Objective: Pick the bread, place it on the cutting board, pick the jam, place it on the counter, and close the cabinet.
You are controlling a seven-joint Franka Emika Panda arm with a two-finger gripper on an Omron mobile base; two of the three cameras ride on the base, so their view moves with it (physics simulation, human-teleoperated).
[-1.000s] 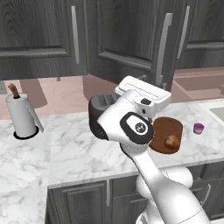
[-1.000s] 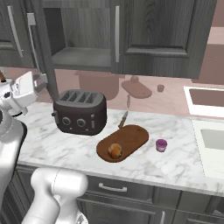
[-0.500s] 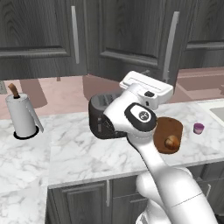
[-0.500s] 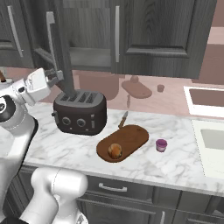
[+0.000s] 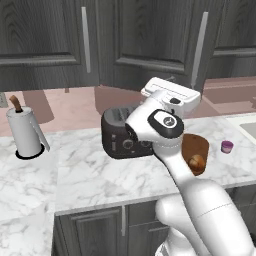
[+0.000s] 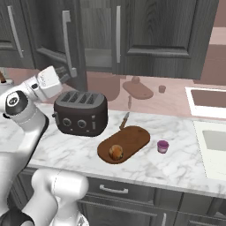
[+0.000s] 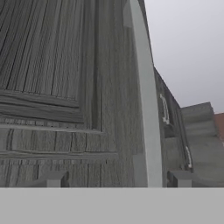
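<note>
— From where I stand: paper towel holder [image 5: 26, 134] far left on the counter [image 5: 90, 175], then the dark toaster [image 6: 81, 113], then the cutting board [image 6: 126, 141] with the bread [image 6: 116, 152] sitting on its near end, then the jam [image 6: 163, 146] on the marble just right of the board. So what's left?

— The cabinet [image 6: 99, 35], I'd judge. Its left door [image 6: 55, 42] hangs swung out over the toaster, and the gripper [image 6: 62, 76] is up at that door's lower edge, by the long silver bar handle [image 6: 67, 43].

— Is it holding the handle?

— From the hand's own camera the fingertips [image 7: 56, 179] stand well apart, with the handle [image 7: 146, 109] rising between them and the door face just ahead. The jaws look wide and clamped on nothing, though I can't say whether a finger touches the bar.

— How will that door behave?

— Stiff and rigid, I'd guess, a flat panel swinging on hinges; not fragile, not heavy for an arm that size. The bar looks smooth, so pinching it may slip. Pushing flat on the panel near the handle side, away from the hinge, should give the easiest swing.

— And the room?

— White marble with grey veins over dark wood-grain base cabinets [image 5: 95, 232], a pinkish backsplash [image 5: 55, 102] behind, and a sink [image 6: 212, 141] at the far right.
</note>
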